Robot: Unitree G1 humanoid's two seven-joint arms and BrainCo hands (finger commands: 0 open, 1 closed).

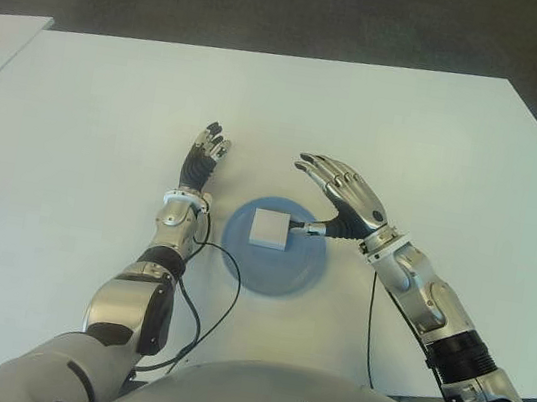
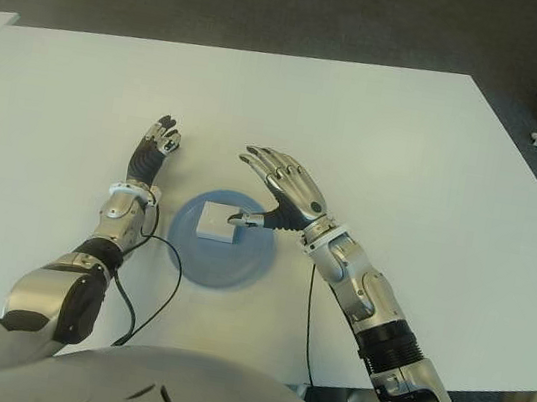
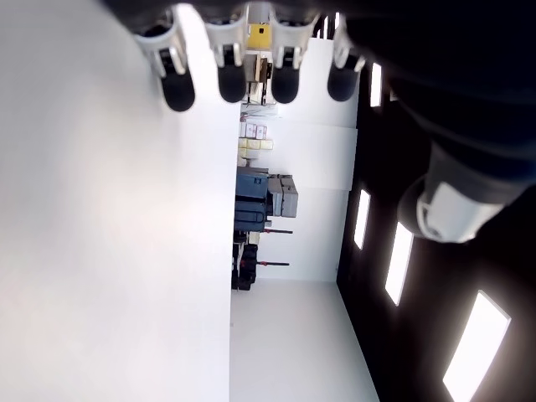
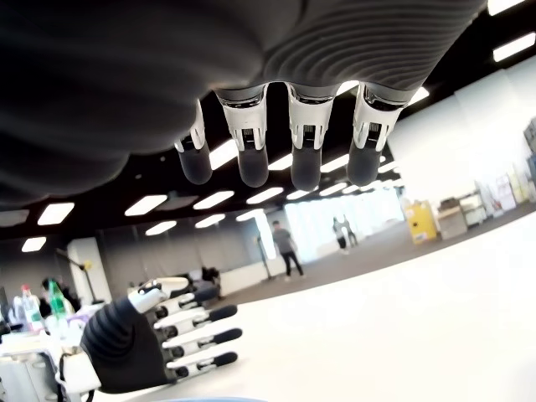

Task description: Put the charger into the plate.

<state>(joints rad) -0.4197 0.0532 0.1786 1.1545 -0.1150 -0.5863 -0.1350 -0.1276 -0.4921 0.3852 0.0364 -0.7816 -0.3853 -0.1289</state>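
Observation:
A small white square charger (image 1: 269, 229) lies inside the round blue plate (image 1: 278, 270) near the table's front middle. My right hand (image 1: 341, 200) hovers just right of the plate, fingers spread and holding nothing; its thumb tip reaches toward the charger's right edge. My left hand (image 1: 200, 163) shows left of the plate with fingers stretched out flat, holding nothing. The right wrist view shows the right fingertips (image 4: 301, 172) extended and the left hand (image 4: 159, 339) farther off.
The white table (image 1: 410, 131) stretches wide around the plate. A second white table's corner (image 1: 1, 30) shows at the far left. Dark carpet lies beyond the far edge. A black cable (image 1: 200, 322) runs by my left forearm.

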